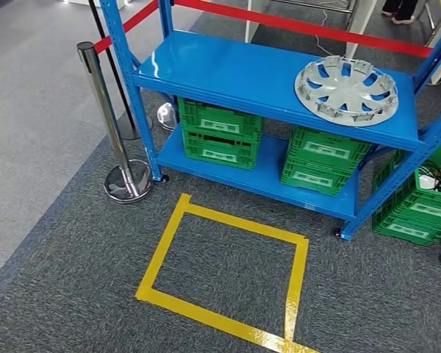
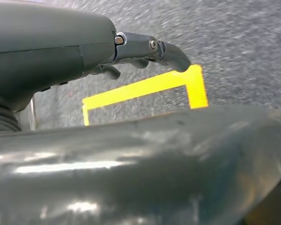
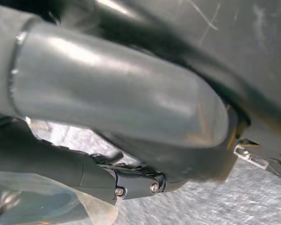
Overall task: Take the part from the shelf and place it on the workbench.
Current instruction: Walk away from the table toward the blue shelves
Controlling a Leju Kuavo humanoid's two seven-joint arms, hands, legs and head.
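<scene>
The left hand (image 2: 96,51) hangs over the carpet with nothing in it, fingers stretched out above the yellow tape square (image 1: 223,268). The right hand (image 3: 107,178) is too hidden to tell its state. Beyond the square stands the blue shelf (image 1: 218,73); the silver wheel cover (image 1: 346,90) lies flat on its top level, green crates (image 1: 221,132) beneath.

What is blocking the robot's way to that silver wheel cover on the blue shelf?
Nothing visible. The wheel cover lies bare on the top shelf near its front edge, and the carpet around the yellow tape square before it is open.
</scene>
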